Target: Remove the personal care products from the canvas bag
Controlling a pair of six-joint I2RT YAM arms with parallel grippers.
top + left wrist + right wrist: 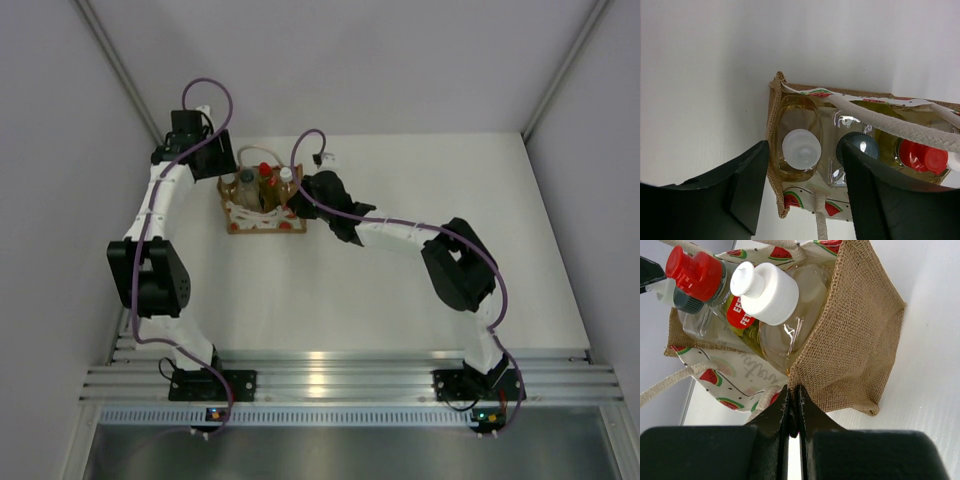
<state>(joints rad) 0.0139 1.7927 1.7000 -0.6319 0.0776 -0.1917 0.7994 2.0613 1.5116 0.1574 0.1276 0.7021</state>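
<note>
White-capped amber bottle in canvas bag, centred within open left claw; right claw closed at bag's corner.

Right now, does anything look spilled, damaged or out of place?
Nothing spilled or broken. But a rope handle lies across the opening of the canvas bag, above the red-capped bottle, where it could snag a lifted bottle.

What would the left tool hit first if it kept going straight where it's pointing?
Most likely the white cap of the amber bottle at the end of the canvas bag; it sits between the left tool's open fingers. Depth is unclear, so a finger might brush the bag wall first.
</note>
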